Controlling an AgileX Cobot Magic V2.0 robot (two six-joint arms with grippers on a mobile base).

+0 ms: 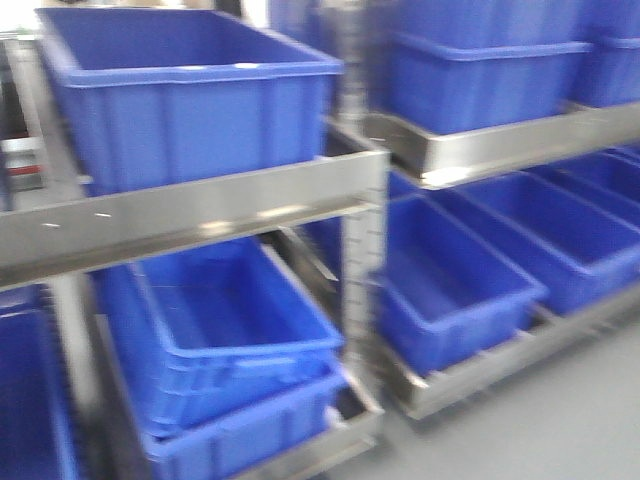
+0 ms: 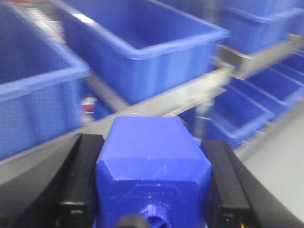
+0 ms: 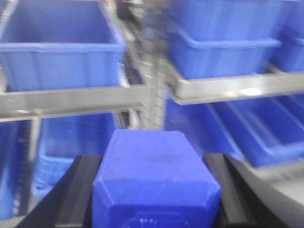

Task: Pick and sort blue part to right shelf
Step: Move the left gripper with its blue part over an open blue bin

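A chunky blue part (image 2: 152,166) with bevelled corners fills the gap between the black fingers (image 2: 85,175) of my left gripper (image 2: 152,142), which is shut on it. Another blue part (image 3: 154,175) of the same shape sits clamped in my right gripper (image 3: 154,159), also shut. Both are held in the air in front of the racks. The right shelf (image 1: 480,145) is a steel rack with blue bins, seen ahead and to the right; its rail (image 3: 228,88) lies beyond the right-hand part. Neither gripper shows in the front view.
The left rack (image 1: 200,215) carries a large blue bin (image 1: 190,100) on top and stacked blue bins (image 1: 230,340) below. A perforated steel post (image 1: 362,280) stands between the racks. Lower right bins (image 1: 450,280) are open. Grey floor (image 1: 560,410) lies at the right.
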